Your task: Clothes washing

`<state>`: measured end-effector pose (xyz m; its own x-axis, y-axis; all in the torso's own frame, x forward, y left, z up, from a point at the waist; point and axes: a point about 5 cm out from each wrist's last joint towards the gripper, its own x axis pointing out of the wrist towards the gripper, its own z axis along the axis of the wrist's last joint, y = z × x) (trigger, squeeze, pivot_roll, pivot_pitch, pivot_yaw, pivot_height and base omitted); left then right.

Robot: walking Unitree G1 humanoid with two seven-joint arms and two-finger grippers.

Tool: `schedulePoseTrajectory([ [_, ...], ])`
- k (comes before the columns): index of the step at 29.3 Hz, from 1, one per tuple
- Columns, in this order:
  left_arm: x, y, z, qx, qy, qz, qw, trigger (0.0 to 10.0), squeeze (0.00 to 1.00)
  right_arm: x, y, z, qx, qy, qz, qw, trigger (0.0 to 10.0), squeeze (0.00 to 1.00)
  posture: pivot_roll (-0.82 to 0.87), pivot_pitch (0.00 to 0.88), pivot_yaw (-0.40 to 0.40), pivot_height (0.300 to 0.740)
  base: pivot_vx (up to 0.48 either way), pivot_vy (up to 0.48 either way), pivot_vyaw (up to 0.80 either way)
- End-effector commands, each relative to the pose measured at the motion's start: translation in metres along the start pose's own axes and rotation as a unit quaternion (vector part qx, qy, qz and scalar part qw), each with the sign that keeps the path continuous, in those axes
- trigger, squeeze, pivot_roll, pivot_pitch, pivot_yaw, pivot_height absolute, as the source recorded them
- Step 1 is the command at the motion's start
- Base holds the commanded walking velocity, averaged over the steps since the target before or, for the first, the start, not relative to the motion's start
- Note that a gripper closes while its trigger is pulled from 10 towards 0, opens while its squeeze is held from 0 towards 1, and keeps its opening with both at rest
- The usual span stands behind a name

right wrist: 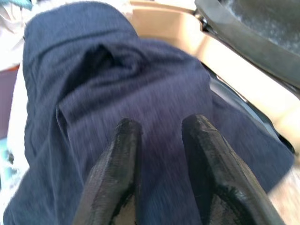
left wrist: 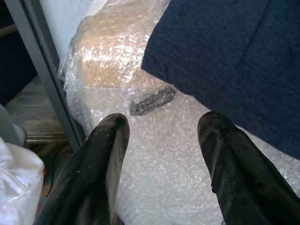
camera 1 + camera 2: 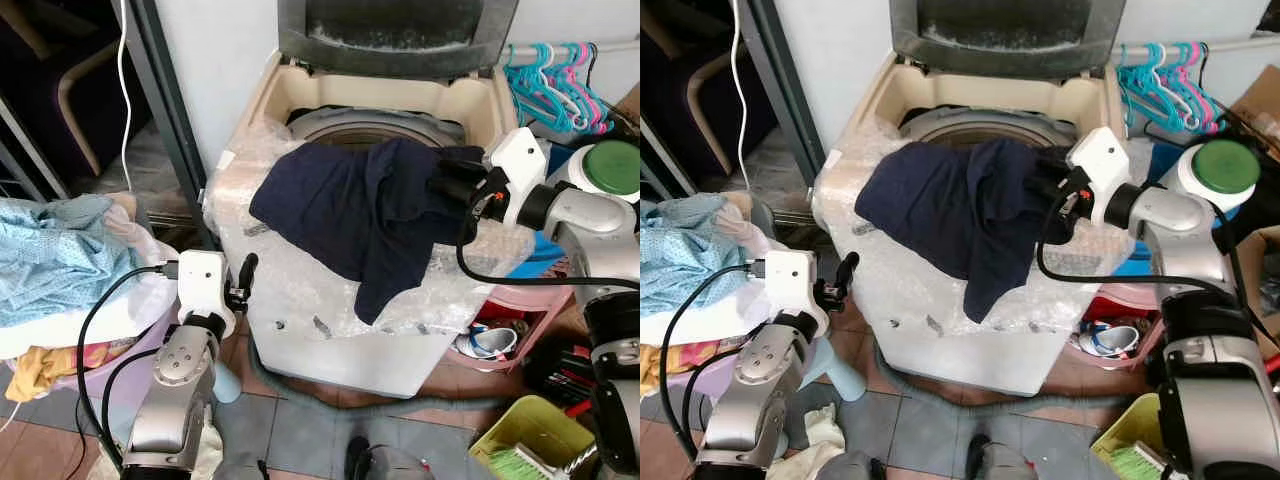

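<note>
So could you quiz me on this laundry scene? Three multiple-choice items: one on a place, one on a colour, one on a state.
1. Where does the garment lie?
A. on the floor
B. across the washer's front edge
C. on the hangers

2. What colour is it?
A. navy
B. red
C. yellow

3. How is the washer lid?
A. shut
B. raised
C. missing

Answers:
1 B, it drapes from the drum rim over the bubble-wrapped top.
2 A, dark blue in every view.
3 B, it stands up behind the open drum.
</note>
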<state>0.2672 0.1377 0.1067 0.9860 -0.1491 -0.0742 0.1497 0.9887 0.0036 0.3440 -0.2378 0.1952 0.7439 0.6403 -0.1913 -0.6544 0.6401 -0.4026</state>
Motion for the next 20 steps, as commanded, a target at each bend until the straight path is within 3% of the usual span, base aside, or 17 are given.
schedulePoseTrajectory([
  [1,-0.004,0.0,-0.007,-0.002,0.017,-0.001,1.0,10.0,0.0,0.007,0.007,0.011,-0.019,-0.019,0.012,1.0,10.0,1.0,-0.03,0.076,0.022,0.74,0.0,0.0,0.0],
  [4,-0.004,0.0,-0.006,-0.001,0.017,0.0,1.0,10.0,0.0,0.008,0.01,0.006,-0.016,-0.012,0.0,1.0,10.0,1.0,-0.03,0.08,0.023,0.74,0.0,0.0,0.0],
  [6,-0.004,0.001,-0.006,0.0,0.019,0.001,1.0,10.0,0.0,0.012,0.011,-0.001,-0.029,0.001,-0.044,0.999,10.0,1.0,-0.02,0.085,0.025,0.74,0.0,0.0,0.0],
  [8,-0.006,0.002,-0.006,0.001,0.02,0.002,1.0,10.0,0.0,0.017,0.012,-0.002,-0.013,-0.011,-0.098,0.995,10.0,1.0,-0.01,0.093,0.027,0.74,0.0,0.0,0.0],
  [11,-0.008,0.002,-0.006,0.002,0.021,0.002,1.0,10.0,0.0,0.021,0.013,-0.001,-0.013,-0.019,-0.132,0.991,10.0,1.0,0.0,0.094,0.027,0.74,0.0,0.0,0.0],
  [13,-0.009,0.003,-0.005,0.002,0.021,0.004,1.0,10.0,0.0,0.025,0.016,0.01,-0.02,-0.059,-0.152,0.986,10.0,1.0,0.0,0.094,0.026,0.74,0.0,0.0,0.0],
  [17,-0.009,0.005,-0.005,0.003,0.023,0.005,1.0,10.0,0.0,0.031,0.024,0.025,-0.012,-0.108,-0.164,0.98,10.0,1.0,0.0,0.093,0.026,0.74,0.0,0.0,0.0],
  [20,-0.009,0.004,-0.006,0.003,0.024,0.005,1.0,10.0,0.0,0.037,0.032,0.021,0.003,-0.103,-0.153,0.983,10.0,1.0,0.0,0.091,0.026,0.74,0.0,0.0,0.0],
])
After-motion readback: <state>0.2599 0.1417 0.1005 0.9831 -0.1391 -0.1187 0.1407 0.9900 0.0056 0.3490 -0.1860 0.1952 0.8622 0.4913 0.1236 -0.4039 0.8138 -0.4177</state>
